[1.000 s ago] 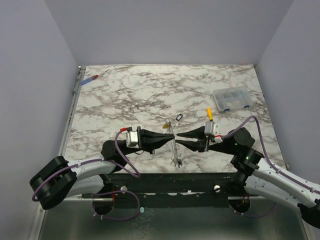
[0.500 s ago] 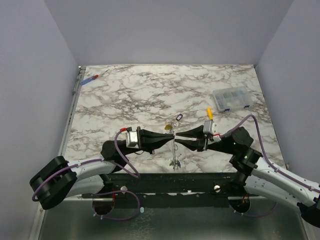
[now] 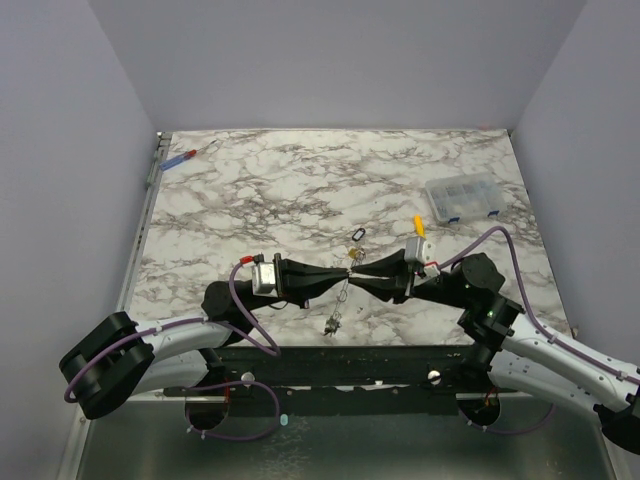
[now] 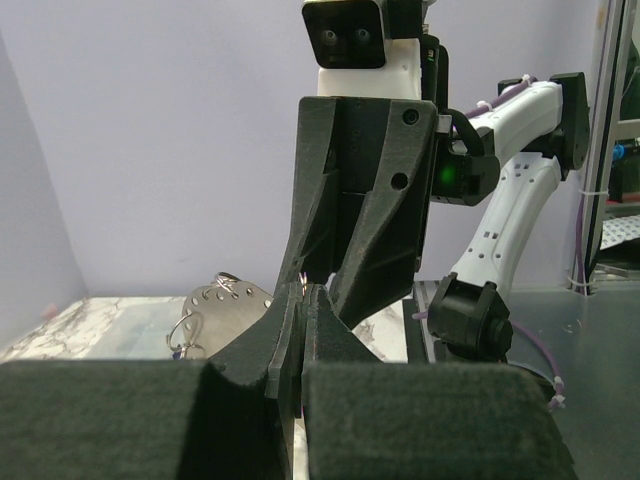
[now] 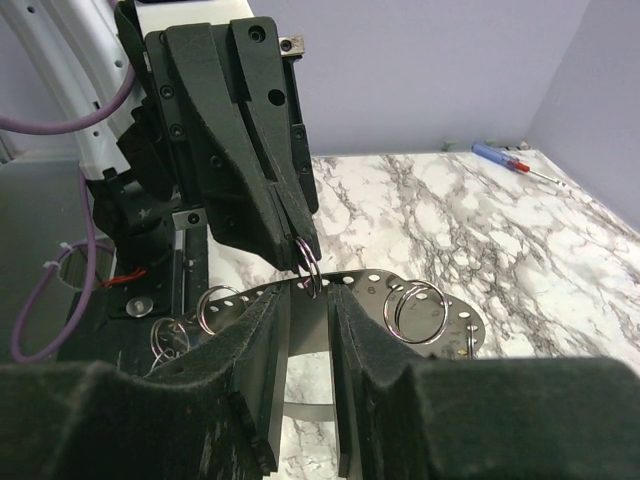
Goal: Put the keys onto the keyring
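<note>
The keyring (image 5: 440, 318) is a silver band loop with punched holes that carries several small split rings. In the top view it hangs tilted from where my two grippers meet (image 3: 342, 295). A small bunch of keys (image 3: 330, 324) dangles at its low end, and their cap colours do not show. My left gripper (image 3: 343, 272) is shut on a small split ring (image 5: 308, 262) threaded through the band. My right gripper (image 5: 312, 300) has its jaws a narrow gap apart, with the band's top edge between the tips. In the left wrist view the band (image 4: 225, 300) shows left of the shut fingertips (image 4: 290, 315).
A clear compartment box (image 3: 463, 198) stands at the right. A yellow-handled screwdriver (image 3: 419, 226) lies just behind the right gripper. A red-and-blue screwdriver (image 3: 180, 158) lies at the far left corner. A small dark ring (image 3: 358, 235) lies on the marble behind the grippers.
The keyring hung straight down from the grippers. Now its low end with the keys has swung toward the left. The right gripper has moved slightly left and closer to the left gripper.
</note>
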Robot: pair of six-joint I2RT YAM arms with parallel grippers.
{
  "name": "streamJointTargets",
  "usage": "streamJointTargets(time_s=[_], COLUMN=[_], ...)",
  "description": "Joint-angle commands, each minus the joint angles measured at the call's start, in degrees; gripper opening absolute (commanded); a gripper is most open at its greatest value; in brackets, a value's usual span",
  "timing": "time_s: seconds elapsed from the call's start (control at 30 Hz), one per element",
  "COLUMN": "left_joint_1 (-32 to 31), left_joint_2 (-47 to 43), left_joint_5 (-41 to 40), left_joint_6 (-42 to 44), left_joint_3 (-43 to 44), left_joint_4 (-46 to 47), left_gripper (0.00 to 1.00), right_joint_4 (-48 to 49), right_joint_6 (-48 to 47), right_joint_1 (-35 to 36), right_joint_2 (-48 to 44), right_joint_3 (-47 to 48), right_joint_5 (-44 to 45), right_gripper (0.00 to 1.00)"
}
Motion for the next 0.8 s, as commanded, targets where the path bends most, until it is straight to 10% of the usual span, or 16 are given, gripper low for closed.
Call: streamJointTargets(time_s=[0.0,0.77], left_joint_1=[0.0,-0.1], left_joint_2=[-0.5,-1.2], left_joint_5=[-0.3,-0.9], left_joint_6=[-0.8,0.1], left_joint_3=[0.5,-0.4], left_joint_4=[6.4,3.8], left_gripper=[0.0,0.02], right_joint_4=[-0.1,-3.5], right_joint_6=[0.9,-4.5], right_joint_1=[0.4,0.4], right_joint_2=[-0.7,-0.3], right_joint_3=[1.5,2.9], right_joint_5=[0.3,0.2], right_gripper=[0.29,0.01])
